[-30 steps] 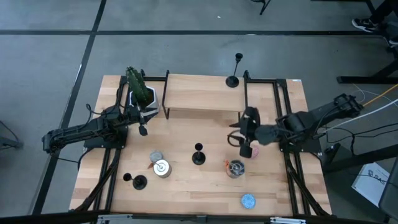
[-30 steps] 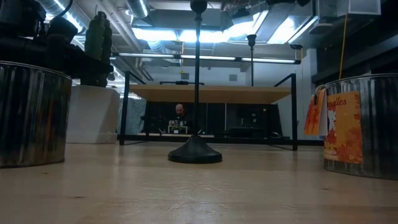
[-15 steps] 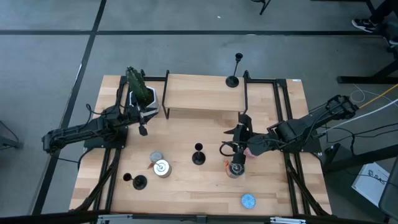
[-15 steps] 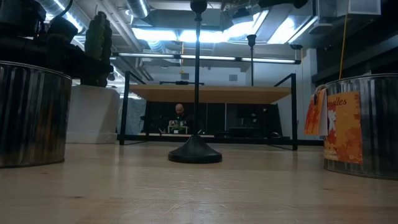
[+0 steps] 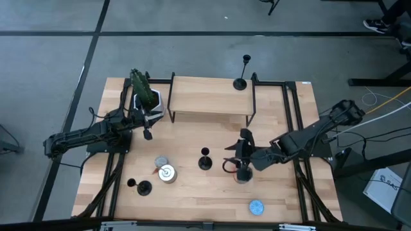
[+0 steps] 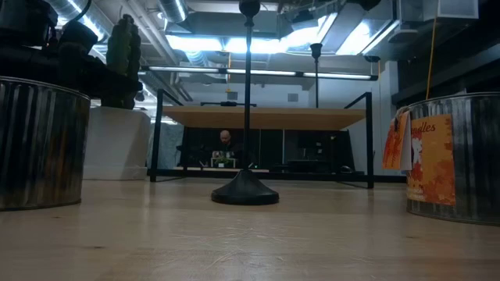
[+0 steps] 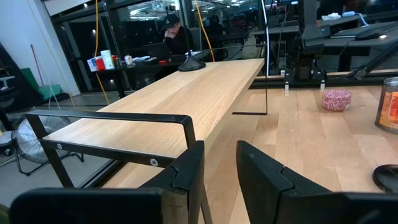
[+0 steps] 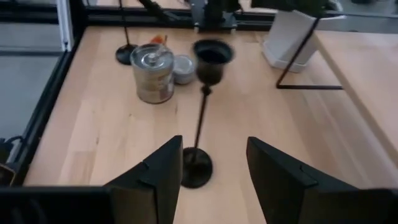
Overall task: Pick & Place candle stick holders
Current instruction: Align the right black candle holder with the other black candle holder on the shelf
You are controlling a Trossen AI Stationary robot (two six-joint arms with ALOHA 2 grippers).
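The right gripper [image 5: 236,160] has its two fingers [image 8: 155,180] spread apart with nothing between them. It is held well above the table [image 5: 192,138] beside a label-wrapped tin [image 5: 243,174] and faces the middle candle stick holder [image 5: 205,161], which stands upright just ahead of the fingertips. In the right wrist view that holder's round base [image 8: 196,167] lies between the two fingers but a little beyond them, not touching either. The right arm [image 5: 308,136] reaches in from the table's right edge, stretched out and angled toward the centre.

A second holder [image 5: 144,188] stands near the table's front left corner, and a third [image 5: 240,83] stands on the raised wooden shelf [image 5: 209,96] at the back. A silver tin [image 5: 167,173] sits left of the middle holder.

The left gripper [image 5: 147,131] waits near the potted cactus [image 5: 142,86] at the shelf's left end, its fingers [image 7: 186,171] slightly apart and empty.
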